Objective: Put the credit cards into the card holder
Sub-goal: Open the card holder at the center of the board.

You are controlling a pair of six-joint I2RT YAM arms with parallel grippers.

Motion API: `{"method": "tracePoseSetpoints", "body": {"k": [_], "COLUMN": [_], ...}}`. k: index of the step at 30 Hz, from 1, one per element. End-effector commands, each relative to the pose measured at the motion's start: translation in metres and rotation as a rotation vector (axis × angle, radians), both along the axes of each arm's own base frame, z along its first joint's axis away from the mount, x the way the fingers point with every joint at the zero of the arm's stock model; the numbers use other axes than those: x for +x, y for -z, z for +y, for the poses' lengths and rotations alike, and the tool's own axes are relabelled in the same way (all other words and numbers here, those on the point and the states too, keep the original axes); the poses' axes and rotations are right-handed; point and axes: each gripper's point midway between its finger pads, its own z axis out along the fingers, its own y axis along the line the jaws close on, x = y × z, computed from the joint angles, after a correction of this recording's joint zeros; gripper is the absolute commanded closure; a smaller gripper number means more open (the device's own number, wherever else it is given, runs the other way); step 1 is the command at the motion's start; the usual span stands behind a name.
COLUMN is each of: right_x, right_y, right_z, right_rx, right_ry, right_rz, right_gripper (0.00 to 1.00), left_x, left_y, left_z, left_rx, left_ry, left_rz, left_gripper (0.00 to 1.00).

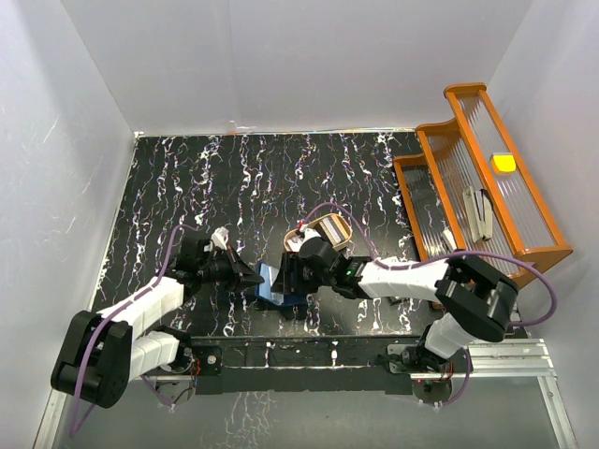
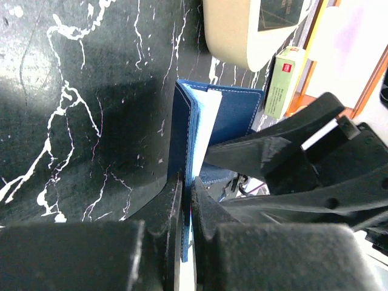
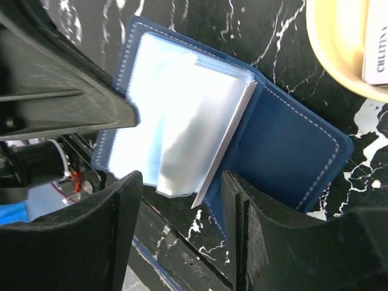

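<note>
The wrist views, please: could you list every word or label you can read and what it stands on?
"CHLITINA", cut by the frame edge: white box in the tan tray.
Green box: red logo and small print, too blurred to read.
Card holder: no text.

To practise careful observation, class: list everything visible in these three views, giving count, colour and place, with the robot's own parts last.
card holder: one, navy blue with pale leaves inside, open, near middle of the table.
tray: one, tan, just behind the card holder.
small box: one, pale green with a red label, beside the tray.
rack: one, orange, stepped, right side of the table.
yellow item: one, on the rack's top step.
white items: count unclear, on the middle step.
table: one, black with white veins.
left gripper: one, black, shut on the card holder's cover.
right gripper: one, black, open, astride the pale leaves' edge.
</note>
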Motion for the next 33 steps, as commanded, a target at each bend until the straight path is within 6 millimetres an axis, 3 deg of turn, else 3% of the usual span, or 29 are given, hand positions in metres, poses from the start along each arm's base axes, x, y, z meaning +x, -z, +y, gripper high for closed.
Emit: {"method": "tracePoseSetpoints", "body": {"k": [1, 5, 8, 12, 16, 19, 25, 27, 33], "right_x": [-0.003, -0.009, -0.009, -0.008, -0.009, -0.007, 0.004, 0.005, 0.001], "right_y": [0.002, 0.016, 0.024, 0.036, 0.044, 0.046, 0.061, 0.067, 0.081], "right_z": [0.012, 0.014, 0.011, 0.006, 0.000, -0.006, -0.052, -0.069, -0.090], "right_rx": [0.024, -0.007, -0.029, -0.080, -0.099, -0.124, -0.330, -0.411, -0.525], "right_ry": [-0.050, -0.108, -0.097, -0.083, -0.060, -0.036, 0.092, 0.126, 0.136], "right_rz": [-0.014, -0.001, 0.010, 0.024, 0.035, 0.031, 0.003, 0.001, 0.017], "right_gripper": [0.48, 0.40, 0.42, 0.55, 0.69, 0.73, 0.66, 0.68, 0.74], "left_x": [-0.016, -0.021, -0.023, -0.024, -0.025, -0.027, -0.028, -0.028, -0.028], "left_y": [-0.004, -0.004, -0.007, -0.011, -0.015, -0.015, -0.014, -0.014, -0.013], "left_z": [-0.004, -0.007, -0.010, -0.012, -0.015, -0.016, -0.015, -0.015, -0.015], "left_rx": [-0.032, -0.068, -0.106, -0.120, -0.161, -0.171, -0.161, -0.160, -0.163], "left_ry": [0.047, 0.054, 0.063, 0.079, 0.099, 0.101, 0.100, 0.101, 0.102], "left_rz": [0.036, 0.043, 0.043, 0.022, 0.003, 0.005, 0.002, 0.000, 0.009], "left_gripper": [0.97, 0.89, 0.89, 1.00, 1.00, 1.00, 1.00, 1.00, 1.00]}}
